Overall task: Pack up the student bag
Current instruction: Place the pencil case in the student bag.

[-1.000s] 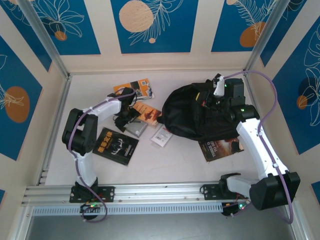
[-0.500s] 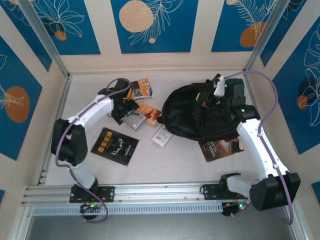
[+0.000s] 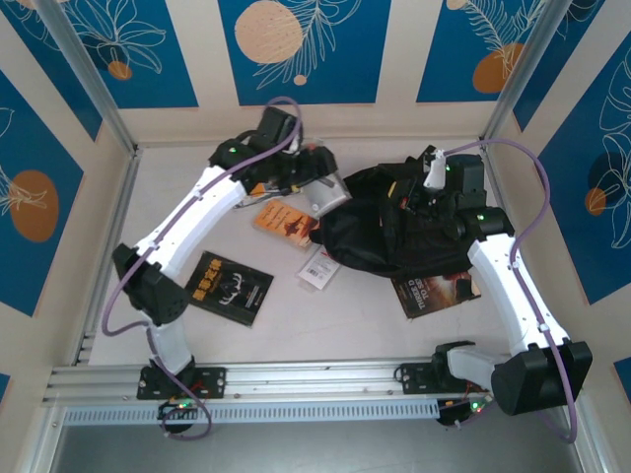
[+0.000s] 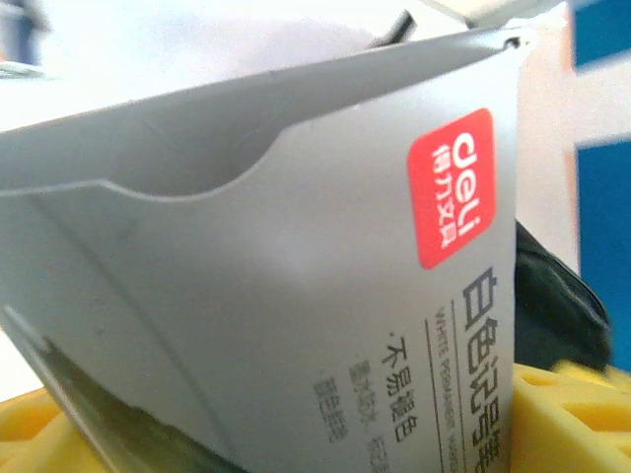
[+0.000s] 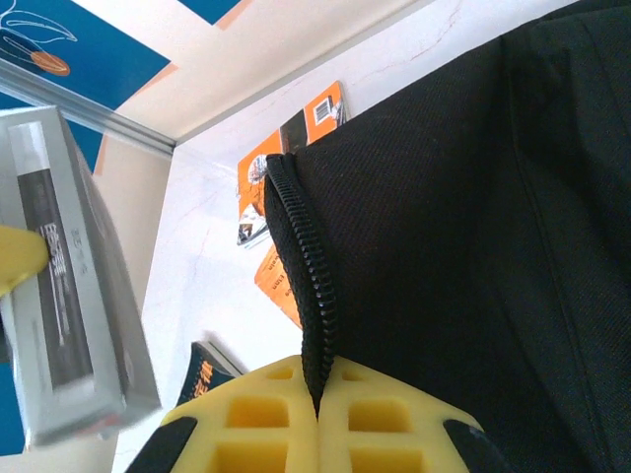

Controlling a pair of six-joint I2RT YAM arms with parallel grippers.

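Nearest me on the surface (image 3: 325, 330) lies a black book (image 3: 229, 287). A second dark book (image 3: 439, 291) pokes out from under the student bag (image 3: 370, 236), which sits right of centre. My right gripper (image 5: 317, 412) has its jaws pinched together on the bag's zipper edge (image 5: 301, 286). Farther back, my left gripper (image 3: 306, 185) grips a grey box (image 4: 296, 276) in its jaws, up off the surface just beside the bag's left end.
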